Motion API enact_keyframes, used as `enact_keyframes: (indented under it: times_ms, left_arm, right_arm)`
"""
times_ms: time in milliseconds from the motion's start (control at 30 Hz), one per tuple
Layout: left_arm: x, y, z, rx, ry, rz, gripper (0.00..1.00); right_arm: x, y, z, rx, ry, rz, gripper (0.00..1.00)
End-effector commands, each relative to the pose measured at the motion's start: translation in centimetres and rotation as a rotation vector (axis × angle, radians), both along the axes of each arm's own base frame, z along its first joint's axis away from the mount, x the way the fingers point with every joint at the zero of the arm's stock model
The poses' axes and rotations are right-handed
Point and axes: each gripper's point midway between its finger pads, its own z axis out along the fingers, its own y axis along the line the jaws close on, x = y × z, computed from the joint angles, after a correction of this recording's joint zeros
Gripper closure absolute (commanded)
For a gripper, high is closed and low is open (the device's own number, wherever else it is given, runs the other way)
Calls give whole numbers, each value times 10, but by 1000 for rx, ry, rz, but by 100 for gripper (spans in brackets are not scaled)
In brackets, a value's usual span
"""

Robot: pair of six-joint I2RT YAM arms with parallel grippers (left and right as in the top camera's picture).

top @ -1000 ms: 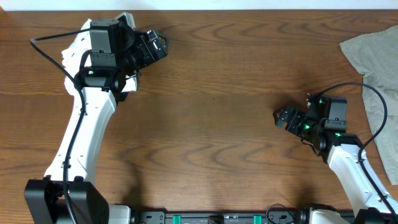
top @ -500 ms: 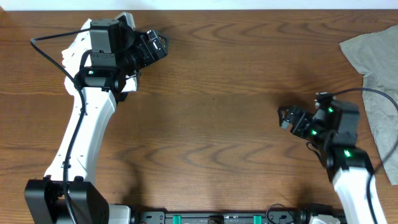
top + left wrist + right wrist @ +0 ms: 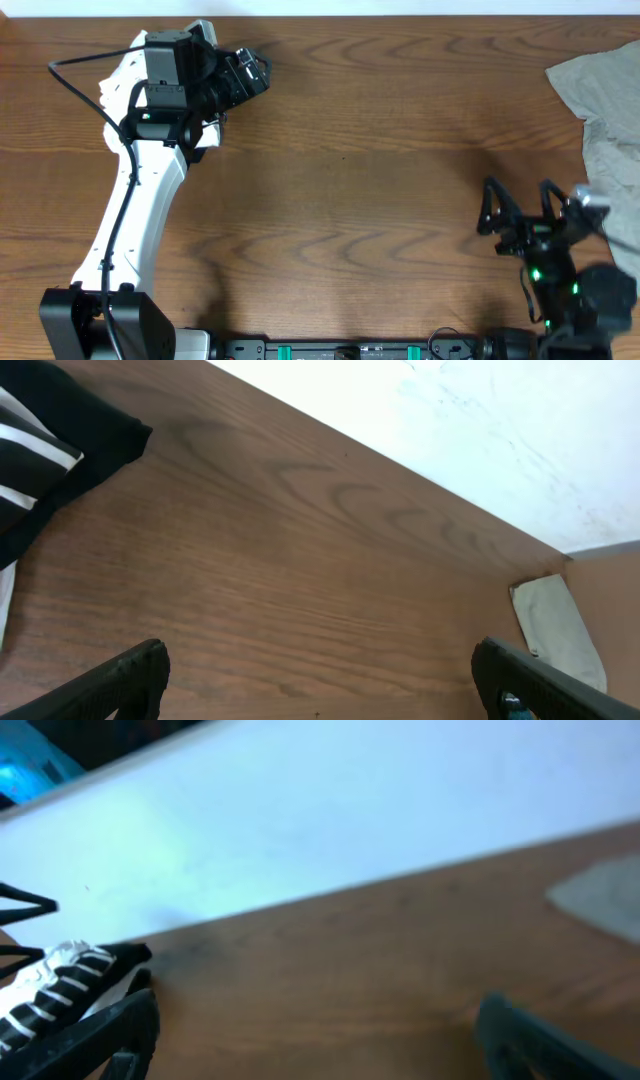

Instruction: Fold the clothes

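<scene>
Right claw [image 3: 520, 203] is sitting nearest, at about 5 o'clock on the bench [image 3: 350, 200]. Its jaws are standing wide apart and gripping nothing.

The grey-beige garment [image 3: 600, 95] is lying crumpled at 1 to 3 o'clock from that claw, running along the bench's right edge. It's near the claw but not touching it.

Mid-bench is showing bare wood, with no garment spread out for folding.

Left claw [image 3: 258, 72] is hovering far out at 11 o'clock on the bench, also released and empty, well apart from the grey-beige piece.

Its wrist camera is showing the striped garment [image 3: 40, 445], black with white stripes, bunched at 10 o'clock ahead of the fingers and clear of them. The right wrist view is blurred. It seems to be catching the same striped cloth at 8 o'clock, but I can't be sure.

Overhead is showing only part of the striped piece, sticking out from under the left arm.

My read: right claw is lifting away empty and no folding is under way. The next move is calling for right claw to pull back toward us, open and empty, away from the grey-beige piece. Still to come is dragging a garment to mid-bench and flattening it. Bunched fabric is going to make it hard to pinch a single layer.
</scene>
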Motion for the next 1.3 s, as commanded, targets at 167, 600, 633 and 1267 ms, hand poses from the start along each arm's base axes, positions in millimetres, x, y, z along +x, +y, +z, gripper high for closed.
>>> enact_keyframes:
  times_ms: [167,600,633,1267]
  left_arm:
    - [1,0,0,6,-1,3,2]
    - [1,0,0,6,0,3,2]
    - [1,0,0,6,0,3,2]
    - [1,0,0,6,0,3,2]
  right_arm:
    - [-13,-4,8,-78,-222,-29,1]
    - [2,-9,-35,-85,-319,-53,1]
    - [3,-11,-37,-84,-327,-60,1]
    - [12,-4,-101,-368,-159,-25,1]
